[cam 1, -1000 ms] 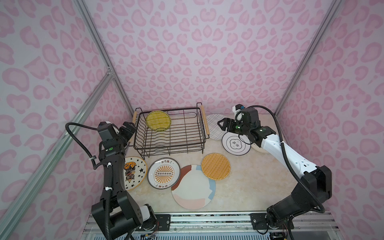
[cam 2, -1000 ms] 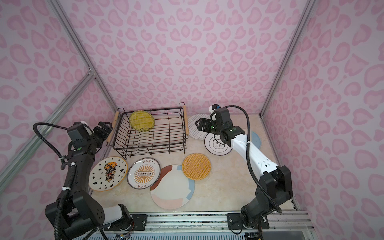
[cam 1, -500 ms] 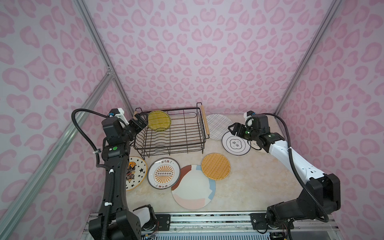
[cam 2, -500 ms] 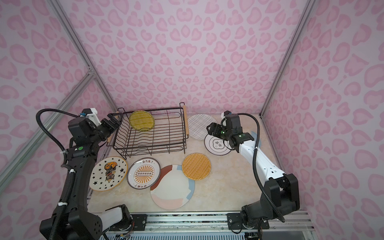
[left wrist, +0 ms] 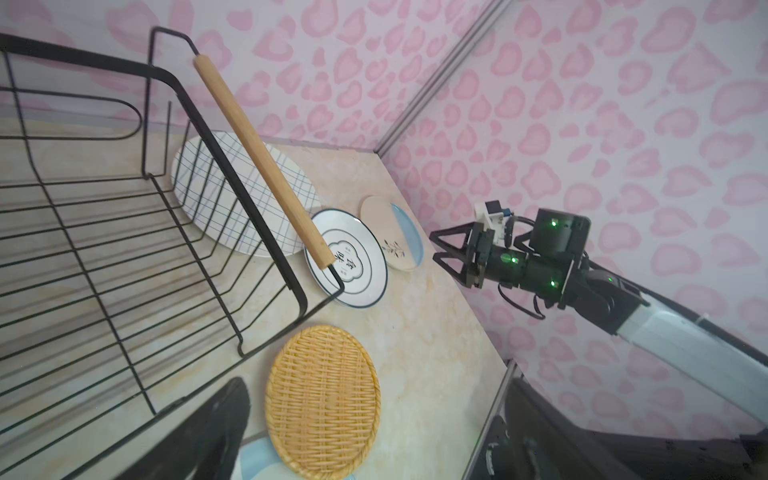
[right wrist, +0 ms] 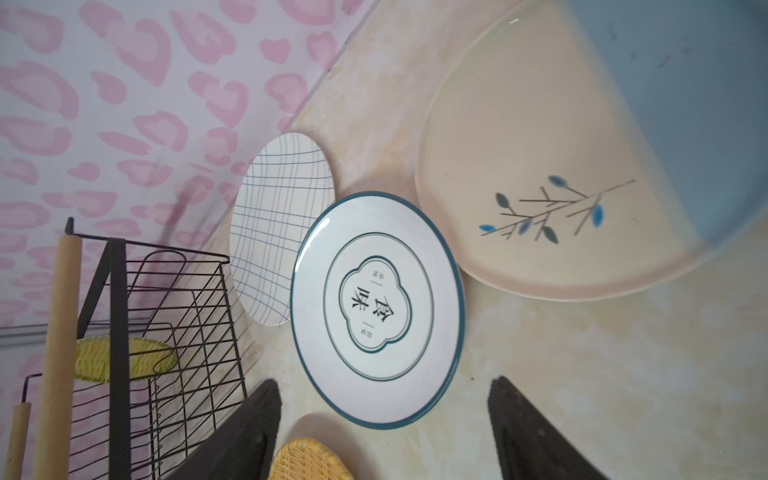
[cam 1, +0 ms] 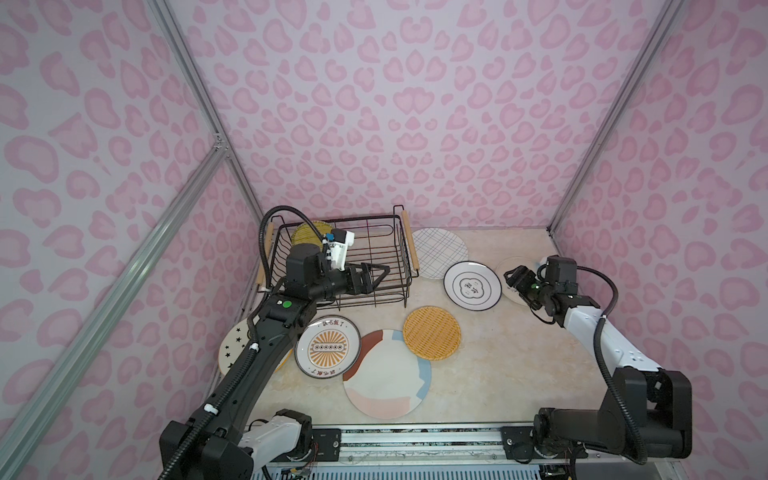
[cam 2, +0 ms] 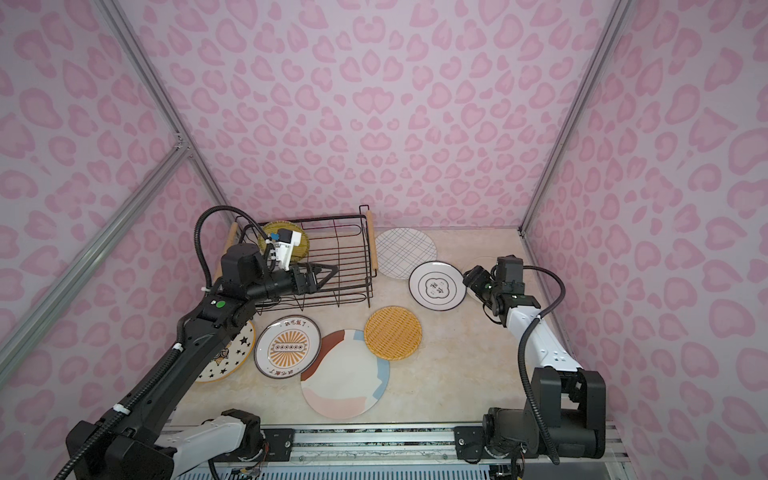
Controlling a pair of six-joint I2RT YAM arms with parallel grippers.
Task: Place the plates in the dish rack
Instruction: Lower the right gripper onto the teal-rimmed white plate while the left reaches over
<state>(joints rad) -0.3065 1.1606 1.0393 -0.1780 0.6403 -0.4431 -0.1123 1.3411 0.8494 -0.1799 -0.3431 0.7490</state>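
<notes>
Two grippers, both empty: the right gripper point(cam 1: 510, 279) hangs with jaws spread over the edge of the blue-and-cream sprig plate point(right wrist: 540, 187), fingertips aimed at the flower-outline plate point(cam 1: 472, 286) beside it, while the left gripper point(cam 1: 380, 275) gapes above the dish rack point(cam 1: 409, 245). I judge the flower plate is the pick, so I'd drop low, slip one finger under its rim and pinch the edge, minding the grid-line plate point(cam 1: 440, 251) it touches. One yellow-green woven plate point(cam 1: 307, 232) sits in the rack's far-left corner; seven lie flat on the table point(cam 1: 498, 353).

dish rack point(right wrist: 118, 291): black wire, wood handles point(left wrist: 266, 162) | orange plate point(cam 1: 432, 332): woven | flower-outline plate point(right wrist: 376, 309): glossy
</notes>
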